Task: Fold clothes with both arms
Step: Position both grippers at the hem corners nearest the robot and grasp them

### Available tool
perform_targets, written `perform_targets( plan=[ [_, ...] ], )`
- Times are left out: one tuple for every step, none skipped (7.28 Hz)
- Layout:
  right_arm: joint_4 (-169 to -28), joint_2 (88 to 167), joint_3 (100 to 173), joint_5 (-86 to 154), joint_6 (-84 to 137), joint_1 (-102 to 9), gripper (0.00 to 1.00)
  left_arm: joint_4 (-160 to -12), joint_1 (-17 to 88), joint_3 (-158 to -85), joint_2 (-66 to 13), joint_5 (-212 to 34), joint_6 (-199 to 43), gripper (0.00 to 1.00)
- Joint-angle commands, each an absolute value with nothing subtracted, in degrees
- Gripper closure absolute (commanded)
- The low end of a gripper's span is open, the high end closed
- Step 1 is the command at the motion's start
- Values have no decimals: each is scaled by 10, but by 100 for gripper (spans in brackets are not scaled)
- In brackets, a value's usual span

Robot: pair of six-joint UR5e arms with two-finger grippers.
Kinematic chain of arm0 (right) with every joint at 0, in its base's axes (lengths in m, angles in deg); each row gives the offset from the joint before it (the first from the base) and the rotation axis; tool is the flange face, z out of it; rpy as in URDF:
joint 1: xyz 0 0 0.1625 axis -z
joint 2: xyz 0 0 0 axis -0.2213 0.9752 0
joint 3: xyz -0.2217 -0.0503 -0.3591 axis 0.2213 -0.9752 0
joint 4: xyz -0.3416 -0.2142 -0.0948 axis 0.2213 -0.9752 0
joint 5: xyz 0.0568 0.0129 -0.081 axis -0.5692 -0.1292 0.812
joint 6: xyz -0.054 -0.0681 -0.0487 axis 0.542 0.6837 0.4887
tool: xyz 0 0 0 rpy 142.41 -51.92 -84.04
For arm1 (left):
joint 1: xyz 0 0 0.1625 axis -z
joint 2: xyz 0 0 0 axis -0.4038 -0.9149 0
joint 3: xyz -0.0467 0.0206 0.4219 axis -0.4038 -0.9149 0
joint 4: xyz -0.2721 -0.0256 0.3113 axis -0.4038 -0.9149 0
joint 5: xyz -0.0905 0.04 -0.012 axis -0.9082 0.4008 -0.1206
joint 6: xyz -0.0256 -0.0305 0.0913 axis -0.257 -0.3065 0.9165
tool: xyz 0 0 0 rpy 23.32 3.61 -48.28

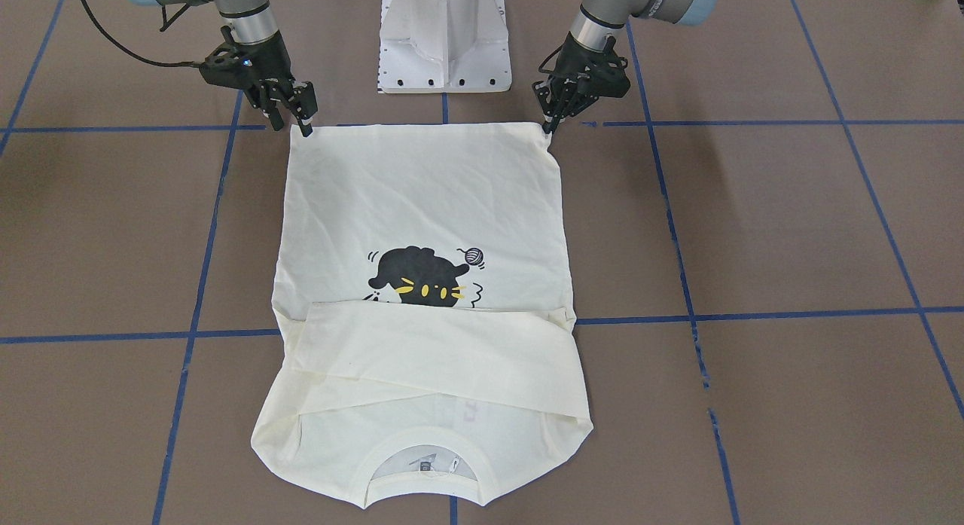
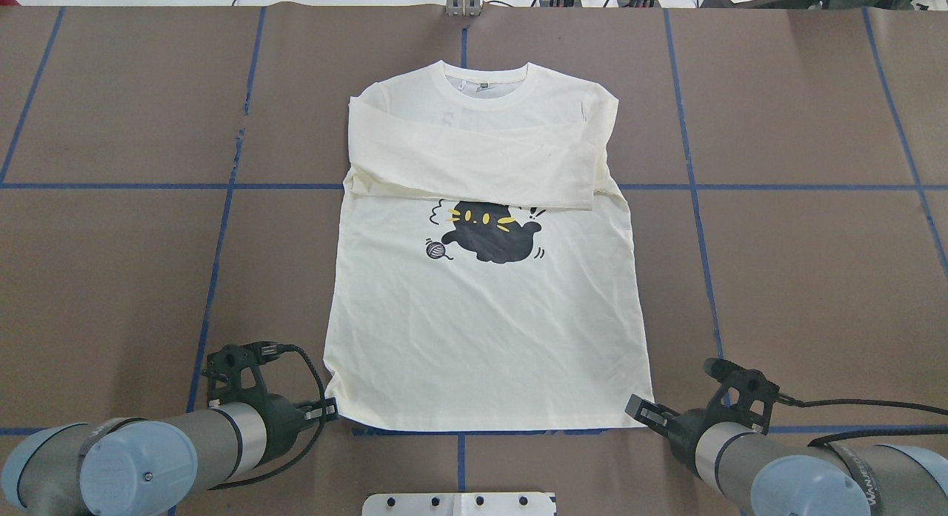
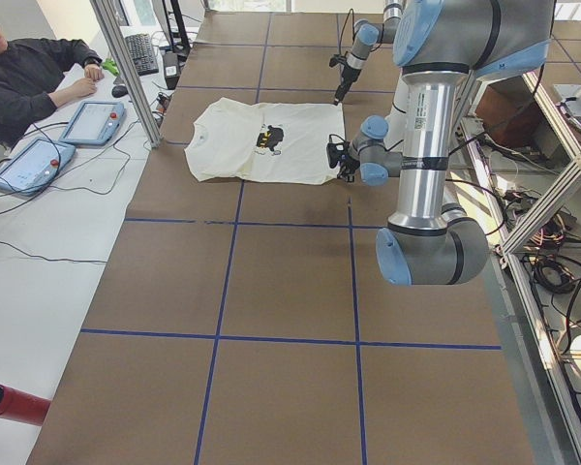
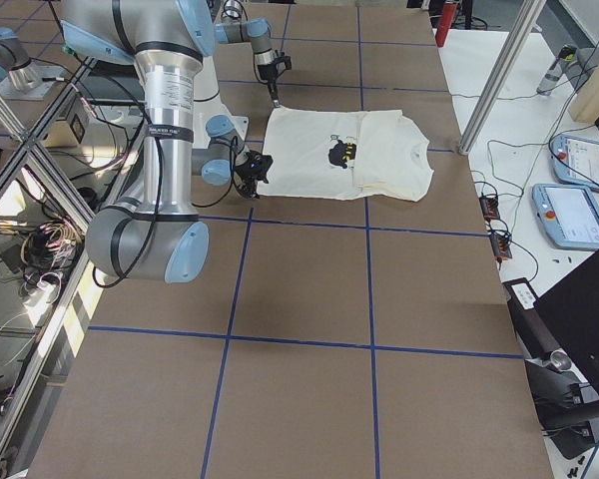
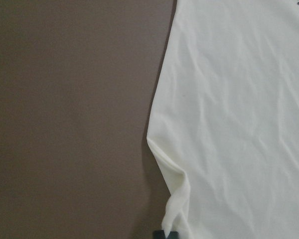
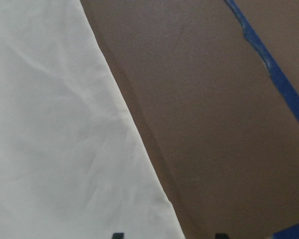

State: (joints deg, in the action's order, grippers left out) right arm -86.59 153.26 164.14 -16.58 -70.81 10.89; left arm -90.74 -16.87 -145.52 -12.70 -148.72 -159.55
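— Overhead exterior: how many shirts?
— One T-shirt (image 2: pixel 489 331), flat on the table (image 2: pixel 111 279), two sleeves (image 2: pixel 474 168) crossed over its chest. Two grippers: left gripper (image 2: pixel 331 410) pinches a hem corner; right gripper (image 2: pixel 640 411) gapes around the other.

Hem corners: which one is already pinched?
The hem corner at the left gripper: its cloth puckers into the fingertips. The other corner lies flat between the right gripper's open fingers.

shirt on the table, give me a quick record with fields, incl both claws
shirt: flat on the table, cat print up, collar away from robot
sleeves: folded across the chest
left claw: shut, pinching a hem corner
right claw: open, straddling the other hem corner
stage: body not yet folded
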Motion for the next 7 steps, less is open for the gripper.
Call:
perform_targets(
  plan=[
    [-866,1533,1641,-160,-713,123,43,-907,-169,-1455,-125,-1480,-1596,100],
    [-866,1532,1640,-160,-714,123,59,-907,-169,-1455,-125,-1480,-1596,100],
    [-866,1532,1641,-160,-713,123,83,-906,-169,-1455,-125,-1479,-1596,100],
    [-866,1533,1641,-161,-712,123,100,-906,-169,-1455,-125,-1480,-1596,100],
    [-866,1534,1642,-161,-712,123,100,-906,-169,-1455,-124,-1480,-1596,100],
    [-867,1534,1643,-161,-710,121,100,-906,-169,-1455,-124,-1479,-1596,100],
    [-875,1535,1650,-162,-706,118,100,-906,-169,-1455,-123,-1479,-1596,100]
  ],
)
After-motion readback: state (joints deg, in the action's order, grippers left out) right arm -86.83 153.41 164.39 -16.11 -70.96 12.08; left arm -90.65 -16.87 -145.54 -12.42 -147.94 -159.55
